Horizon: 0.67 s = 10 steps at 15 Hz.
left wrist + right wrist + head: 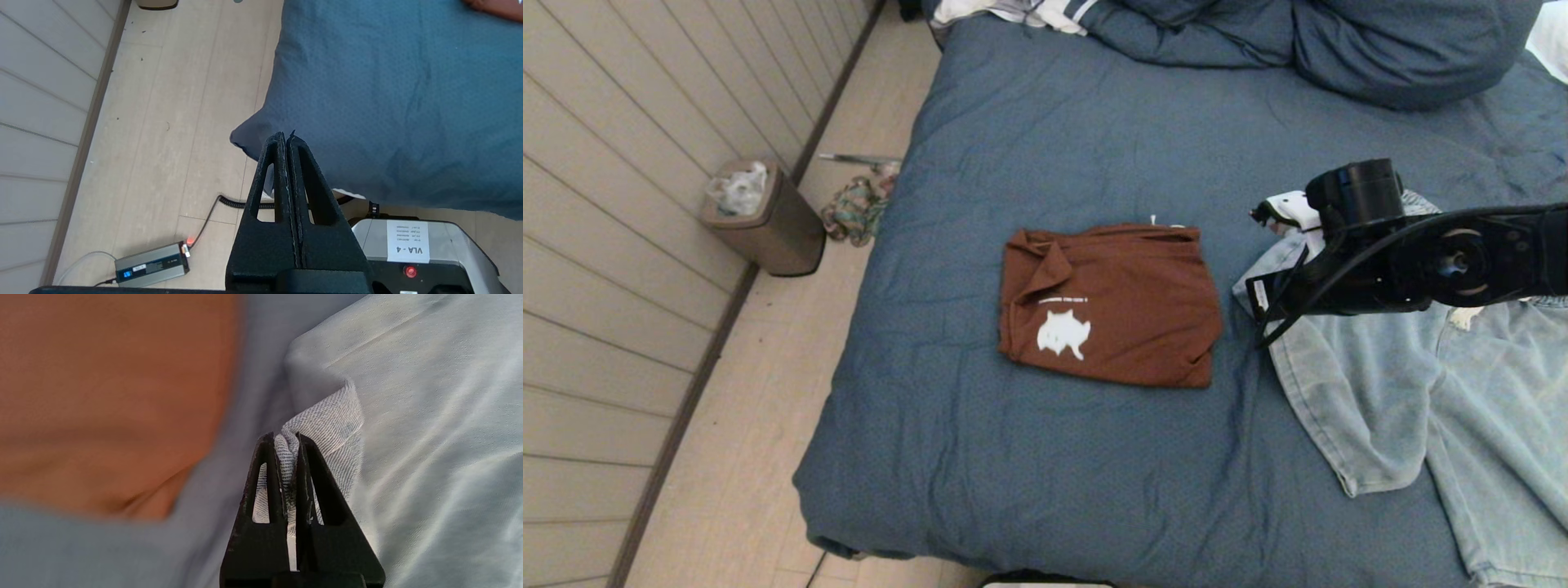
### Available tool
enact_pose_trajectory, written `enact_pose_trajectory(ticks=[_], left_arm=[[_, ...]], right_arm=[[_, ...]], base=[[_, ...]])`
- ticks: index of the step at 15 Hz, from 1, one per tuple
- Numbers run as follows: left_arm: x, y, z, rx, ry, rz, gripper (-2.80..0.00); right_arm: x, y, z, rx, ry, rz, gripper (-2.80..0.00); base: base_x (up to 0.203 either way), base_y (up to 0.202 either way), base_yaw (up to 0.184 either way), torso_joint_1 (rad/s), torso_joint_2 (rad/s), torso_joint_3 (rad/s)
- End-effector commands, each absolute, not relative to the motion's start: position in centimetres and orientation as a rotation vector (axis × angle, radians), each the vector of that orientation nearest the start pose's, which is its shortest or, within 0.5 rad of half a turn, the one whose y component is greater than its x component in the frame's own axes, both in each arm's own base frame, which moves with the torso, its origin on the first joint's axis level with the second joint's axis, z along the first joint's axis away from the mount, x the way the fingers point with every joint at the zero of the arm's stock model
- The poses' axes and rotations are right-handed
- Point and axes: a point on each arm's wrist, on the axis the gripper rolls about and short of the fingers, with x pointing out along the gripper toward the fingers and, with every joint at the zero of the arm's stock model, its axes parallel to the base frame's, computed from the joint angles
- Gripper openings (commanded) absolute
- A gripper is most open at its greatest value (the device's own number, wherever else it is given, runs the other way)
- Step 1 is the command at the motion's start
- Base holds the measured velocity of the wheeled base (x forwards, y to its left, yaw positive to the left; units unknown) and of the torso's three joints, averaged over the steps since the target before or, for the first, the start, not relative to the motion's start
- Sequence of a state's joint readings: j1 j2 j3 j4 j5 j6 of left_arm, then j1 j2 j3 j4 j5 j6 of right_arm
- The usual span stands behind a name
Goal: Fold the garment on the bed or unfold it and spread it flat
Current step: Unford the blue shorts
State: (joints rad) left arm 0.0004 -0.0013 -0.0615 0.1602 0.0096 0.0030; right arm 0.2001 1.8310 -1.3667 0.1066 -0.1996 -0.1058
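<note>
Right gripper pinches a corner of the light denim garment, mid-right of the head view, just beside the folded brown shirt at centre. Bare blue bed lies open below the shirt. The right wrist view alone shows the clamped fold. Right arm reaches in level from the right edge. Left gripper, fingers pressed together, hangs over the bed's corner.

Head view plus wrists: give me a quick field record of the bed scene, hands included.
bed: slate-blue cover, wrinkled
brown shirt: folded, mid-bed, white print up
jeans: light denim, spread on the bed's right side
right hand: shut on jeans, pinching an edge beside the brown shirt
left hand: shut, empty, parked over the bed's near corner
trash bin: on floor by wall
</note>
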Motion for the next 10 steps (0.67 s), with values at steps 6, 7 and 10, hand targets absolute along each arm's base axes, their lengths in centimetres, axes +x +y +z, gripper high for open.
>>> enact_pose_trajectory(ticks=[6, 7, 10], left_arm=[[-2.8, 0.0, 7.6, 0.004, 0.099, 0.010, -2.80], [-2.8, 0.0, 7.6, 0.004, 0.099, 0.011, -2.80], [-2.8, 0.0, 7.6, 0.003, 0.100, 0.010, -2.80]], right_arm=[[32.0, 8.1, 20.5, -0.394, 0.629, 0.150, -2.80], [31.7, 8.5, 20.1, -0.415, 0.642, 0.168, -2.80], [30.8, 10.0, 18.7, -0.473, 0.677, 0.242, -2.80]], base=[[0.000, 0.000, 0.000, 0.000, 0.00, 0.000], [0.000, 0.000, 0.000, 0.000, 0.00, 0.000], [0.000, 0.000, 0.000, 0.000, 0.00, 0.000]])
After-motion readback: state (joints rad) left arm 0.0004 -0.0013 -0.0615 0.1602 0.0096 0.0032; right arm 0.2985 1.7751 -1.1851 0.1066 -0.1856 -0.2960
